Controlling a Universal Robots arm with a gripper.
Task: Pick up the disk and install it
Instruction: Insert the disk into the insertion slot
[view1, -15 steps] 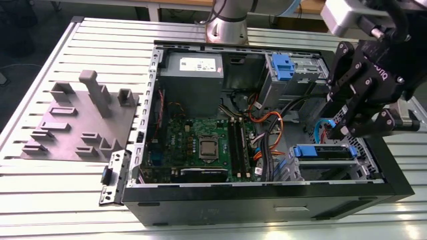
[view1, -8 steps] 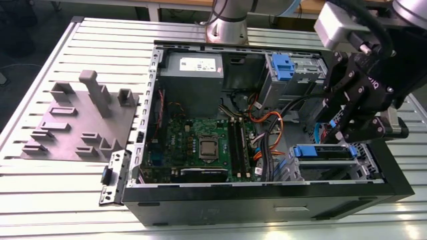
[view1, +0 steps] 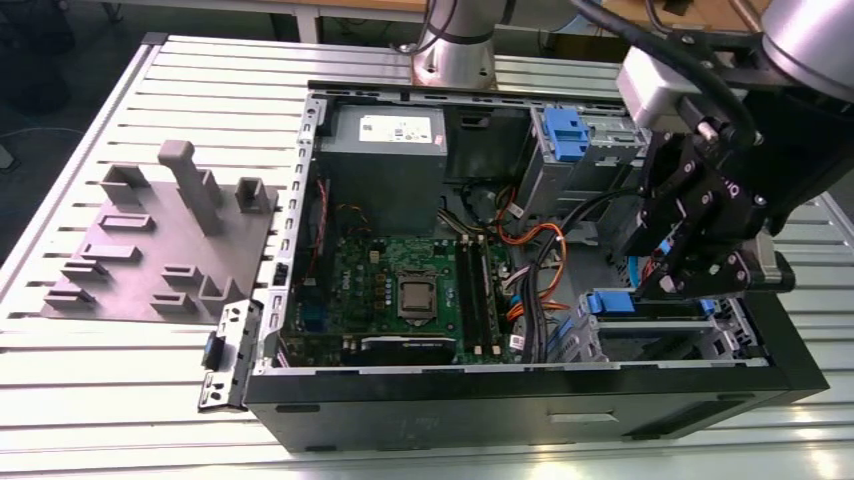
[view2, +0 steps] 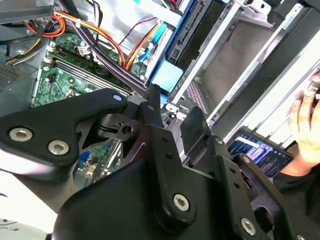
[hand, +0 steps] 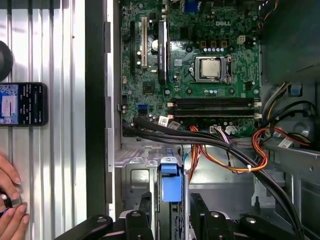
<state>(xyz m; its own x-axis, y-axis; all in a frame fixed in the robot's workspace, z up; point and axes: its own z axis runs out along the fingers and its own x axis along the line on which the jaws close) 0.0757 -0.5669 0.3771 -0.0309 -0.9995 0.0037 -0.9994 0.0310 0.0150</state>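
Observation:
The disk (hand: 170, 181) stands on edge in the silver bay (hand: 137, 175) of the open computer case (view1: 534, 390). Its blue rail end (view2: 167, 76) faces me, and its dark body (view2: 187, 42) runs back into the bay. In the exterior view its blue end (view1: 609, 301) sits low at the case's right side. My black gripper (view1: 674, 285) hangs just above it. In both wrist views the gripper (hand: 171, 212) (view2: 174, 112) is open, one finger on each side of the blue end and nothing between the tips.
Orange and black cables (hand: 225, 150) cross beside the bay, close to the motherboard (view1: 400, 290). A grey power supply (view1: 387, 150) and a blue-latched cage (view1: 567, 135) sit at the back. Outside the case are a grey fixture plate (view1: 160, 240), a phone (hand: 22, 104) and a person's hand (hand: 10, 200).

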